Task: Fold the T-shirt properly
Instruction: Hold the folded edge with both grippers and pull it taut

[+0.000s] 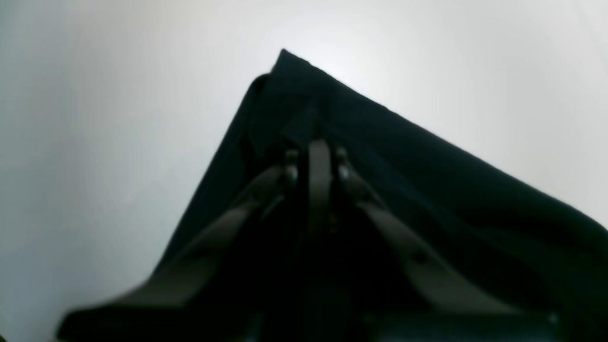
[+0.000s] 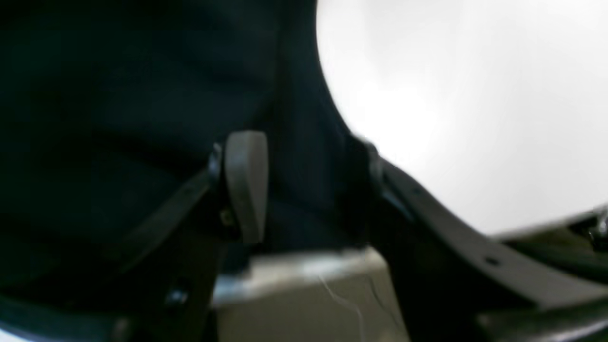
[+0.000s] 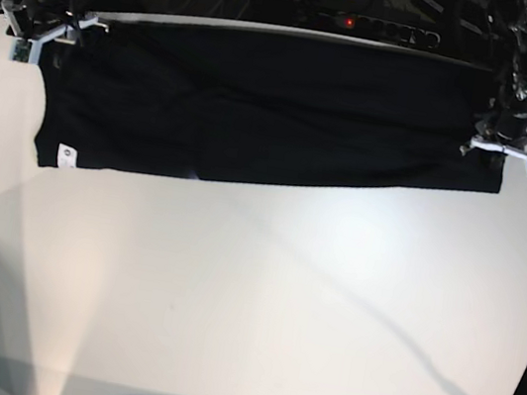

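Your T-shirt (image 3: 268, 108) lay flat on the white table (image 3: 258, 297), folded into a long black band along the far edge. Its long axis ran side to side in the base view, arm to arm. A small white tag (image 3: 66, 154) showed at the near corner on that view's left.

Your left gripper (image 1: 317, 164) sat at the band's end on the base view's right. Its jaws were pressed together on a corner of the cloth; the left wrist view showed the black fabric pinched right at the tips.

Your right gripper (image 2: 304, 185) was at the opposite end, over the far corner. Its jaws stood apart with cloth between and below them. One pad (image 2: 246, 185) was clear of the fabric, so you had no grip there, as far as that blurred view showed.

Each arm had its own end; neither was nearer the middle. Any next fold likely had to run along that long axis, end toward end. The shirt lay inward of both tools, toward the table's centre. Print not visible.
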Controlling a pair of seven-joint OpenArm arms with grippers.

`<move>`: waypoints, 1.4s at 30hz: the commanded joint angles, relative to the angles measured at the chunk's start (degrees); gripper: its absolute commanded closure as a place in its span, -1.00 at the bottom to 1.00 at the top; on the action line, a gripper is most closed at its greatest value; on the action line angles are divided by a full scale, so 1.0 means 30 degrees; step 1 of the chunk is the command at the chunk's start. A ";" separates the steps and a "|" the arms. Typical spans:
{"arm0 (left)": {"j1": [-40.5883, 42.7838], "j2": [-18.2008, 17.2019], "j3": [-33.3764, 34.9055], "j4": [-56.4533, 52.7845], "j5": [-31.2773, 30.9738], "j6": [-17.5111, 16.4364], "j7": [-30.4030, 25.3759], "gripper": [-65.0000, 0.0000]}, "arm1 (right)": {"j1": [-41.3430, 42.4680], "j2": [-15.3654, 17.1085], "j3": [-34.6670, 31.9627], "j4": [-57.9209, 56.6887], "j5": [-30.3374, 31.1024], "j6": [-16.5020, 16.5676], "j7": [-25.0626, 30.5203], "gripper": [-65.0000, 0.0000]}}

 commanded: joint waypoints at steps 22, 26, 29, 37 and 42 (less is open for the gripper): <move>0.0547 -0.0122 -0.0131 0.0345 -0.0106 0.0004 -0.0401 1.00 | 0.4040 0.1322 -0.1627 -0.1605 -0.0016 0.2857 -0.2919 -0.05; 0.0547 -0.0122 -0.0131 0.0287 -0.0106 0.0004 -0.0401 1.00 | 0.4772 0.1322 -0.1568 -0.3217 -0.0016 0.2857 -0.2889 -0.05; 0.0547 -0.0122 -0.0131 0.0228 -0.0106 0.0004 -0.0401 1.00 | 0.5065 0.1351 -0.1539 -0.3803 -0.0016 0.2857 -0.2831 -0.04; 0.0547 -0.0122 -0.0131 0.0170 -0.0106 0.0004 -0.0401 1.00 | 0.5007 0.1996 -0.1598 -0.4008 -0.0016 0.2915 -0.2801 0.77; 0.0547 -0.0122 -0.0131 0.0170 -0.0106 0.0004 -0.0401 1.00 | 0.4743 0.2230 -0.1539 -0.3891 0.0014 0.2915 -0.2801 1.00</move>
